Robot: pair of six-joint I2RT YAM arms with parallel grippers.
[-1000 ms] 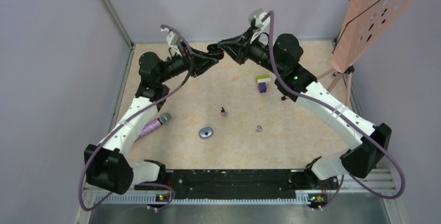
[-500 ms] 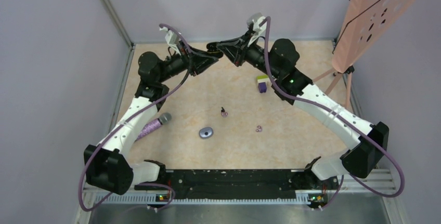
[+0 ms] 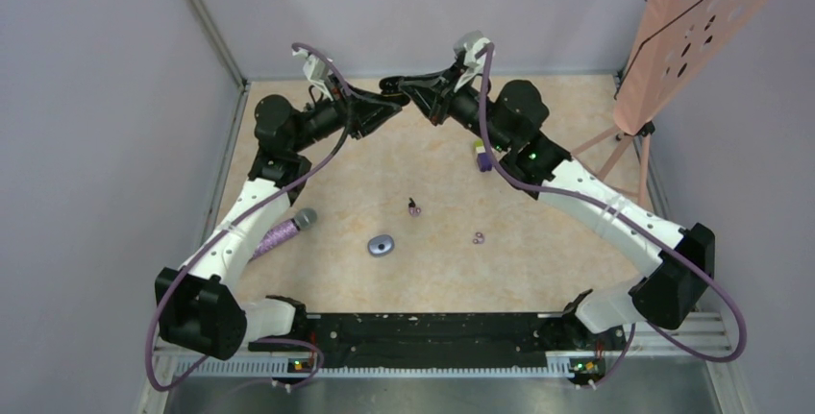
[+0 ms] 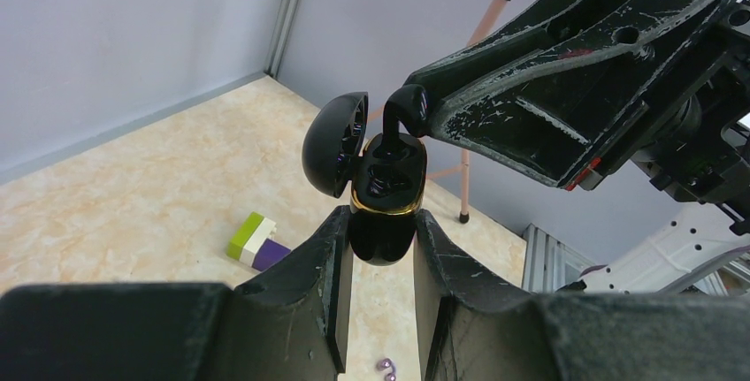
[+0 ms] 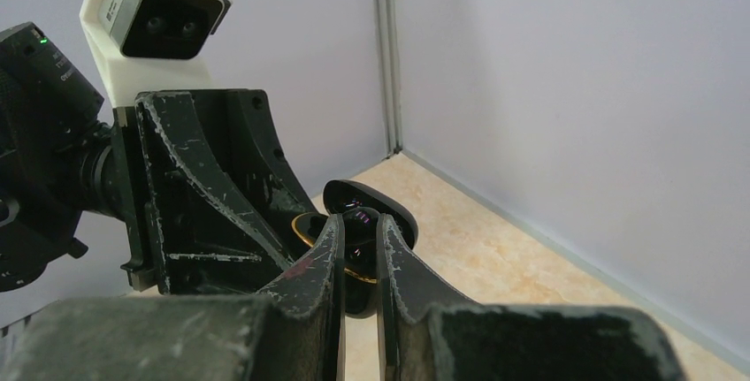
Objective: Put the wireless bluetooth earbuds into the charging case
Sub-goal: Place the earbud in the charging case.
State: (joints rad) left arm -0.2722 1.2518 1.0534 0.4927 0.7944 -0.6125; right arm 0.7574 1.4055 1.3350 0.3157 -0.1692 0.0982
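Note:
High over the far side of the table, my left gripper point(image 4: 382, 224) is shut on the charging case point(image 4: 382, 209), a glossy black shell with a gold rim. Its lid point(image 4: 334, 144) stands open to the left. My right gripper point(image 5: 358, 222) is shut on a black earbud point(image 4: 402, 111) whose lower end sits in the case's open top. In the top view the left gripper point(image 3: 386, 102) and right gripper point(image 3: 396, 84) meet tip to tip. A purple earbud with a dark stem point(image 3: 414, 207) and a purple ring-like earbud point(image 3: 478, 237) lie on the table.
A green, white and purple block point(image 4: 256, 241) lies under the right arm. A blue-grey oval object point(image 3: 381, 245) and a purple-handled microphone point(image 3: 285, 231) lie nearer the front. A pink perforated board on a stand point(image 3: 692, 30) is at the far right. Grey walls enclose the table.
The right arm has shifted slightly left and down toward the left gripper, and it now covers more of the block. The left arm has barely moved. Both grips are unchanged.

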